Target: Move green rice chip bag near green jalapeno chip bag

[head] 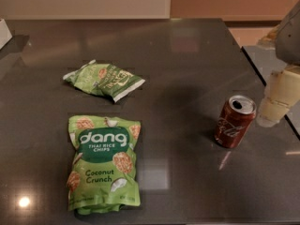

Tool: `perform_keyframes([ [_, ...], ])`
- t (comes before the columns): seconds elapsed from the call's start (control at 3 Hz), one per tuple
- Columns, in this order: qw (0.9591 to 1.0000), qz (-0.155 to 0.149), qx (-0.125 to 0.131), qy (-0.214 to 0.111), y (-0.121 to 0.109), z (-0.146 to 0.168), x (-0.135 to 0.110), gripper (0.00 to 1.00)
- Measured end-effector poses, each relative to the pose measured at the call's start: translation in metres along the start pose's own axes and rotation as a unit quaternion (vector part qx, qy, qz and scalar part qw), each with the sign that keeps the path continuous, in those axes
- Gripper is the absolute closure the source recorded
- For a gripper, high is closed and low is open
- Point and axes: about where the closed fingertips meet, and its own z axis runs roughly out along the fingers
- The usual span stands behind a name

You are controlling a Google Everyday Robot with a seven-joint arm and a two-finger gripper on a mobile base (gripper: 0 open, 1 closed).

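Observation:
The green rice chip bag (103, 164) lies flat on the dark table at the front left, its "dang" label facing up. The green jalapeno chip bag (103, 80) lies a short way behind it, flat, with white sealed ends. A gap of bare table separates the two bags. My gripper (279, 101) hangs at the right edge of the view, above the table's right side and just right of a cola can, far from both bags. It holds nothing that shows.
A red cola can (235, 121), opened, stands upright at the right of the dark glossy table (187, 69). The table's right edge runs diagonally behind the gripper. A white object (3, 32) sits at the far left edge.

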Motion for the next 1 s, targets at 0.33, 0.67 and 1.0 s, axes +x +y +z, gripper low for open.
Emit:
perform_keyframes([
  [0.33,0.9999,-0.005,0.009,-0.002,0.004,-0.002,-0.007,0.00],
  [0.67,0.9998,-0.011,0.007,-0.013,0.021,-0.004,-0.030,0.00],
  [1.0,0.9997,-0.019,-0.007,-0.017,0.049,0.001,-0.068,0.00],
])
